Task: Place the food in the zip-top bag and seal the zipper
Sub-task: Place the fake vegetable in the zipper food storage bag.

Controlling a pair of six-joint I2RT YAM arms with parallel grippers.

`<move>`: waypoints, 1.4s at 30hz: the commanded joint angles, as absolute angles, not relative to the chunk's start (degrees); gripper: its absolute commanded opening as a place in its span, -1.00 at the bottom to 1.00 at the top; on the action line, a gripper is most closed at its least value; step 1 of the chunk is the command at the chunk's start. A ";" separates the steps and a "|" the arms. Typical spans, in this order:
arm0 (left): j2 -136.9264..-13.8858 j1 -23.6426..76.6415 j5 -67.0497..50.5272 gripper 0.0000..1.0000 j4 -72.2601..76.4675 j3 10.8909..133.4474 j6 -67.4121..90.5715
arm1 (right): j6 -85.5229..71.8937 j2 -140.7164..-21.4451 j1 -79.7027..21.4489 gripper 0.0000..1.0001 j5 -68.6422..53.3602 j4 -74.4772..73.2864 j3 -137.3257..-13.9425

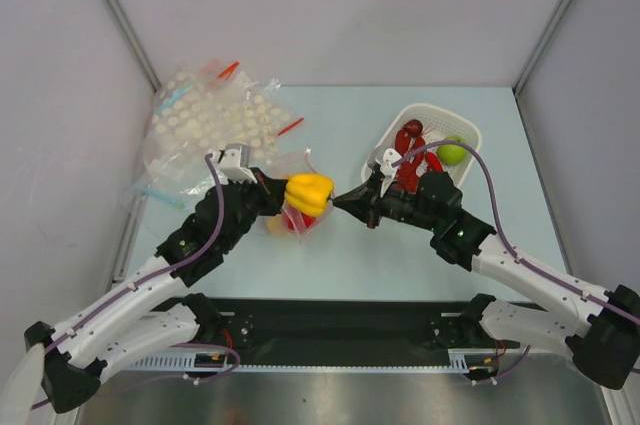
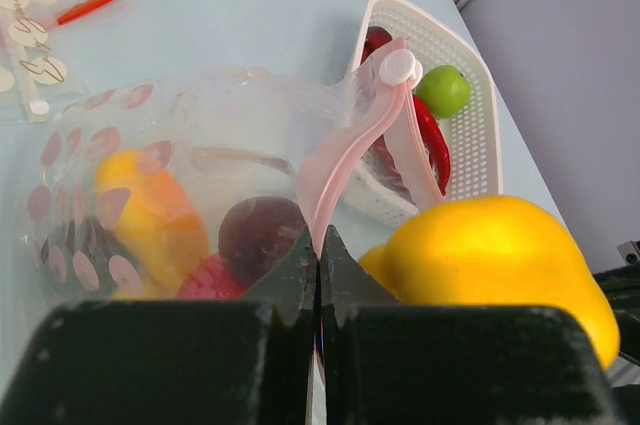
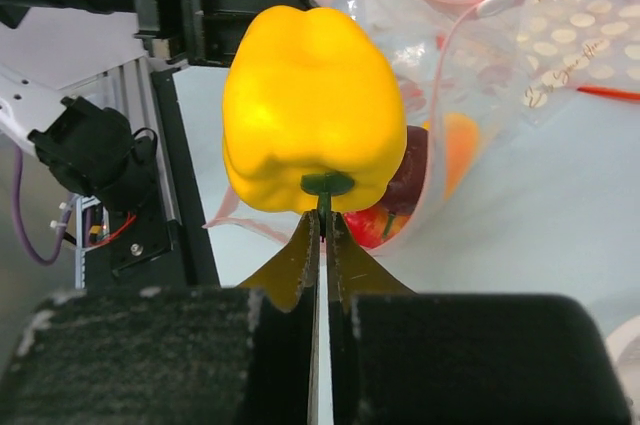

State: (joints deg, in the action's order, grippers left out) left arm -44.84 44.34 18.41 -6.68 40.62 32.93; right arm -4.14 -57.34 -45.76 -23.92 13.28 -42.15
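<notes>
From above, my left gripper [image 1: 278,195] and right gripper [image 1: 338,201] meet at the yellow bell pepper [image 1: 309,193], over the zip-top bag [image 1: 288,219]. Left wrist: it clamps the bag's zipper [image 2: 345,150]; a mango [image 2: 150,210] lies inside. Right wrist: my jaws pinch the pepper's green stem [image 3: 326,183].

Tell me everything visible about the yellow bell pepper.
The yellow bell pepper is a glossy, lobed, plastic-looking toy, bright yellow with a short green stem. The right gripper is shut on that stem, holding the pepper clear of the table, tipped sideways, at the open mouth of the zip-top bag. Whether it touches the bag cannot be told.
</notes>
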 commanded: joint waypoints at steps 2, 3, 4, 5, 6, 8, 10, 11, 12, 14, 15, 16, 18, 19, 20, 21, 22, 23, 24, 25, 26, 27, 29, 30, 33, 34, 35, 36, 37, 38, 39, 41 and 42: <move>-44.38 44.47 17.76 -0.99 -4.40 42.98 31.64 | -3.60 -58.18 -46.05 -1.00 -18.22 12.04 -45.70; -44.38 44.65 17.41 -1.00 -4.22 43.15 31.12 | -3.78 -58.01 -45.97 -1.00 -17.06 11.78 -45.70; -44.47 45.26 17.05 -0.99 -3.78 43.24 30.77 | -4.04 -57.66 -46.05 -1.00 -15.57 11.86 -45.36; -44.56 45.61 17.05 -0.99 -3.52 43.33 30.41 | -4.04 -57.40 -46.05 -1.00 -15.30 12.21 -45.35; -44.91 46.05 17.05 -0.99 -3.34 43.59 29.98 | -4.13 -57.48 -46.05 -1.00 -14.77 12.22 -45.18; -45.52 47.28 17.75 -0.99 -4.04 44.21 29.36 | -4.39 -57.57 -46.05 -1.00 -12.41 11.61 -45.44; -46.31 48.33 18.28 -0.99 -4.22 45.09 28.83 | -4.48 -58.27 -46.05 -1.00 -10.64 9.94 -46.40; -46.58 48.60 18.11 -0.99 -3.96 45.35 28.57 | -4.74 -58.36 -46.05 -1.00 -10.63 9.84 -46.41; -47.10 48.78 17.84 -0.99 -4.04 45.70 28.39 | -5.18 -58.62 -46.14 -1.00 -11.07 10.28 -46.58; -49.47 49.65 17.23 -1.00 -5.09 46.75 28.39 | -6.23 -58.80 -46.23 -1.00 -10.99 10.37 -46.76; -50.18 50.09 16.97 -0.99 -5.97 48.06 28.04 | -6.33 -58.97 -46.49 -1.00 -10.64 10.63 -46.67; -50.88 51.58 17.31 -0.99 -6.32 48.60 27.69 | -6.59 -59.67 -46.84 -1.00 -10.03 10.55 -46.84; -52.64 53.34 20.02 -0.99 -6.94 49.92 26.28 | -6.68 -60.73 -47.72 -1.00 -8.00 10.29 -47.20; -53.17 54.65 20.82 -0.99 -7.29 50.27 26.02 | -6.51 -61.95 -48.16 -1.00 -7.74 10.11 -47.46; -53.78 55.10 21.61 -0.99 -7.64 50.97 25.49 | -5.72 -62.57 -48.69 -1.00 -6.26 9.50 -48.59; -53.96 55.54 23.19 -0.99 -7.99 51.24 25.31 | -5.28 -63.19 -49.39 -1.00 -5.02 7.75 -49.13; -54.14 55.81 24.60 -0.99 -9.48 51.68 25.31 | -4.66 -63.89 -50.44 -1.00 -3.88 6.95 -49.91; -54.31 55.81 25.74 -1.00 -10.45 52.46 26.10 | -3.79 -64.59 -51.06 -1.00 -1.43 6.25 -50.79; -54.14 55.81 26.97 -1.00 -11.33 52.73 26.45 | -3.43 -64.77 -51.33 -1.00 -0.62 5.20 -51.15; -53.88 55.81 29.33 -0.99 -12.99 53.00 26.89 | -3.25 -64.69 -51.85 -1.00 -0.35 5.01 -51.15; -53.44 55.81 30.40 -0.99 -13.27 53.00 27.59 | -3.25 -64.17 -51.86 -1.00 0.00 5.10 -51.15; -52.39 55.72 31.45 -0.99 -13.53 52.65 27.86 | -3.25 -63.99 -51.94 -1.00 0.00 5.53 -50.63; -51.16 55.81 32.35 -0.99 -12.23 51.34 27.60 | -3.25 -63.02 -51.94 -1.00 0.00 6.24 -50.01; -50.63 55.72 31.91 -0.99 -11.52 50.98 27.16 | -3.43 -62.84 -51.94 -1.00 0.00 6.85 -49.57; -50.80 55.81 32.95 -1.00 -12.56 51.33 26.98 | -3.43 -63.19 -52.12 -1.00 1.74 6.07 -50.09; -51.15 55.81 34.26 -0.99 -13.44 51.68 27.33 | -3.34 -63.28 -52.12 -1.00 2.54 5.63 -50.27; -51.33 55.81 35.67 -0.99 -14.32 52.11 28.20 | -3.34 -63.46 -52.12 -1.00 4.03 5.10 -50.53; -51.50 55.81 36.38 -0.99 -15.46 52.64 28.47 | -3.34 -63.54 -52.12 -1.00 4.48 4.49 -50.80; -51.16 55.81 36.73 -0.99 -15.64 52.65 28.65 | -3.25 -63.46 -52.12 -1.00 4.66 4.48 -50.63; -50.89 55.72 37.52 -0.99 -15.91 52.39 29.44 | -3.43 -63.28 -52.12 -1.00 5.01 4.48 -50.63; -50.45 55.72 37.79 -0.99 -15.82 52.21 29.53 | -3.51 -63.28 -52.12 -1.00 5.01 4.66 -50.54; -49.31 55.72 38.75 -0.99 -15.82 51.51 29.97 | -3.60 -63.19 -52.12 -1.00 5.88 4.31 -50.62; -48.96 55.81 38.85 -0.99 -15.47 51.33 29.88 | -3.43 -63.19 -52.12 -1.00 5.98 4.05 -50.62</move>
